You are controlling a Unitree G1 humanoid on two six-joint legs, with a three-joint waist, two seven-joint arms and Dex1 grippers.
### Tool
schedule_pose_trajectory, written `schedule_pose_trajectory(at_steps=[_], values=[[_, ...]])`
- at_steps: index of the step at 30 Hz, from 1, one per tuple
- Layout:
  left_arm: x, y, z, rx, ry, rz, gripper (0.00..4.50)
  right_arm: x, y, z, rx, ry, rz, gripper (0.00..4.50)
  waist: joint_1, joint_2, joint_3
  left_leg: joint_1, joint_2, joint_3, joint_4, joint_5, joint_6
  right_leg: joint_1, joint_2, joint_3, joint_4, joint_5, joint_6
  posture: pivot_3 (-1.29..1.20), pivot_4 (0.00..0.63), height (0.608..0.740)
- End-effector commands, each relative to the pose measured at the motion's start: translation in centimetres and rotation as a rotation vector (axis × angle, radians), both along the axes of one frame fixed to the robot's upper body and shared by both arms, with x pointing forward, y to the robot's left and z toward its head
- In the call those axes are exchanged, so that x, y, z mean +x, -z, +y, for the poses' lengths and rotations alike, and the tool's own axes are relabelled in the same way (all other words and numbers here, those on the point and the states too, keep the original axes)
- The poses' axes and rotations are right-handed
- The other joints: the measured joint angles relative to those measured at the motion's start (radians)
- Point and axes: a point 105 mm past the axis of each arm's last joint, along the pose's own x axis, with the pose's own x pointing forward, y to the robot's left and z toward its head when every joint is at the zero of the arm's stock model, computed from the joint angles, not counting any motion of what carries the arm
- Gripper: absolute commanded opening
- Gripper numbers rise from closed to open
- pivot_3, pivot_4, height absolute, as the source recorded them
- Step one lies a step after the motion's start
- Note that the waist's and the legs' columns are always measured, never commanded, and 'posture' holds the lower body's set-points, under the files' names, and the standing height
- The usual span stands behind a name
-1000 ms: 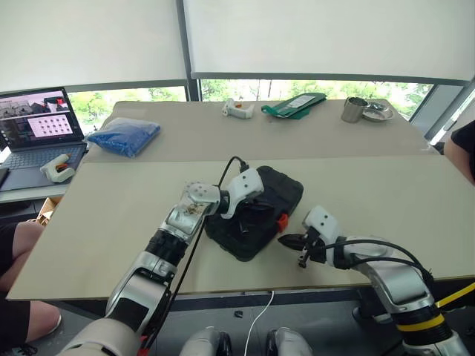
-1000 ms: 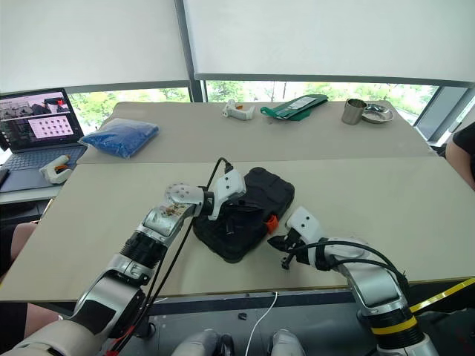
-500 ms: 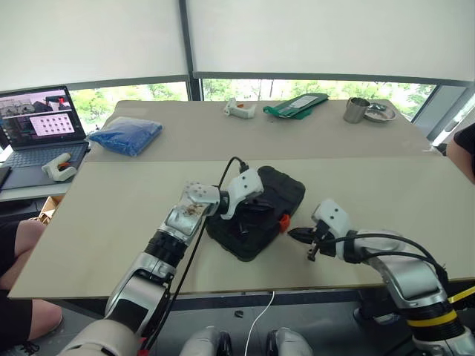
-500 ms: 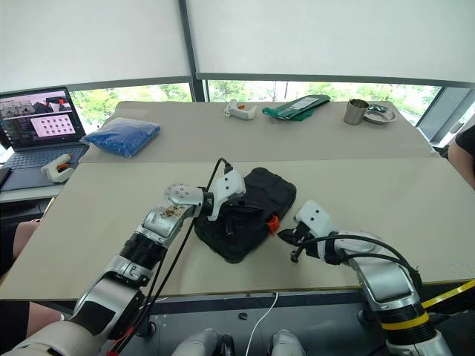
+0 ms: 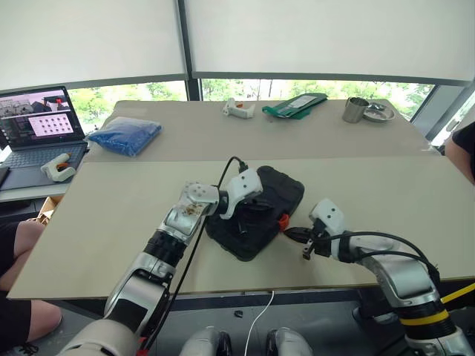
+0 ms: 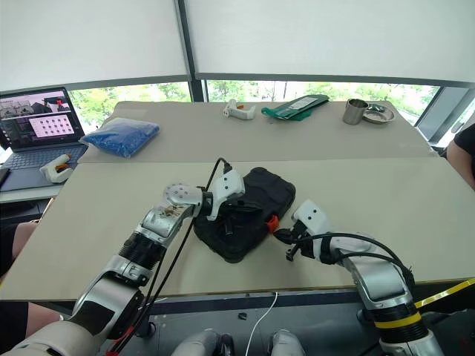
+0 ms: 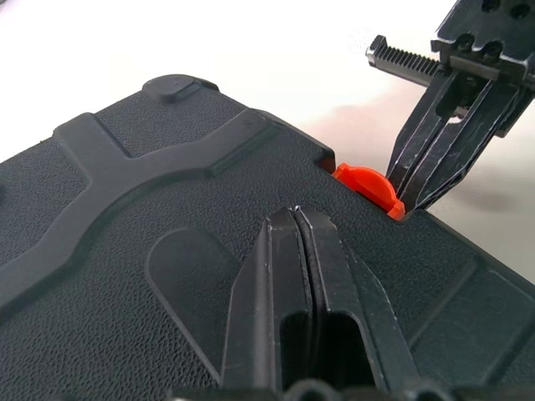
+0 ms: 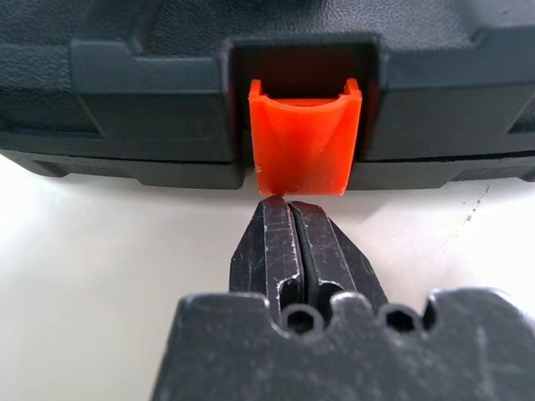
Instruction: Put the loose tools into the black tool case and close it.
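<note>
Nearly latched

Now the black case [image 5: 256, 211] lies shut on the worktop [image 5: 111, 215]. Straight ahead of the right tool [image 8: 288, 213], fingers together, sits the orange latch [image 8: 306, 138], almost touching. The left tool [image 7: 303, 251], fingers together, presses the lid.

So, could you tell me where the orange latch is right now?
The orange latch sits on the front edge of the closed black tool case, on its right side, right at the tip of the right gripper's shut fingers.

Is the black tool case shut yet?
Shut: the black tool case has its lid down on the base. Whether its orange latch has snapped home, cannot tell.
</note>
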Motion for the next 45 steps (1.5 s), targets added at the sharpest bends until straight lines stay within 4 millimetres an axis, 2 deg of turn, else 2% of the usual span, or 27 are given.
schedule_pose_trajectory(at_steps=[1, 13, 26, 35, 39, 45], values=[[-1.0, 6.1, 2.1, 0.154, -0.057, 0.2, 0.07, 0.4, -2.3, 0.7, 0.024, -0.028, -0.096, 0.0, 0.0, 0.0, 0.0, 0.0, 0.0, 0.0, 0.0, 0.0, 0.0, 0.0, 0.0, 0.0, 0.0, 0.0, 0.0, 0.0, 0.15, 0.74], [-1.2, 6.3, 2.2, 0.161, -0.056, 0.209, 0.07, -0.2, -2.7, 0.0, -0.015, -0.045, -0.086, 0.0, 0.0, 0.0, 0.0, 0.0, 0.0, 0.0, 0.0, 0.0, 0.0, 0.0, 0.0, 0.0, 0.0, 0.0, 0.001, 0.0, 0.15, 0.74], [-1.3, 6.4, 2.2, 0.162, -0.053, 0.216, 0.07, 0.8, -2.7, 1.8, 0.029, -0.074, -0.11, 0.0, -0.009, 0.0, 0.0, 0.0, 0.001, 0.0, 0.0, 0.0, 0.0, 0.0, 0.0, -0.001, 0.0, 0.0, 0.0, 0.0, 0.15, 0.74], [-1.5, 6.7, 2.5, 0.182, -0.051, 0.231, 0.07, 1.6, -4.0, 2.9, 0.068, -0.089, -0.161, 0.0, -0.015, -0.001, 0.0, 0.0, 0.001, 0.0, 0.0, 0.0, -0.001, -0.001, 0.0, -0.001, 0.0, 0.001, 0.001, 0.0, 0.15, 0.74], [-1.7, 6.8, 2.5, 0.184, -0.048, 0.239, 0.07, 1.3, -4.3, 3.5, 0.064, -0.119, -0.162, 0.0, -0.02, -0.001, 0.0, 0.0, 0.001, 0.0, 0.0, 0.0, -0.001, -0.002, 0.0, -0.001, 0.0, 0.003, 0.005, 0.0, 0.15, 0.74], [-1.8, 6.9, 2.6, 0.183, -0.052, 0.246, 0.07, 1.1, -4.4, 2.2, -0.001, -0.115, -0.157, 0.0, -0.02, -0.001, 0.0, -0.001, 0.001, 0.0, 0.0, 0.0, -0.001, -0.003, 0.0, -0.001, 0.0, 0.003, 0.005, 0.0, 0.15, 0.74]])
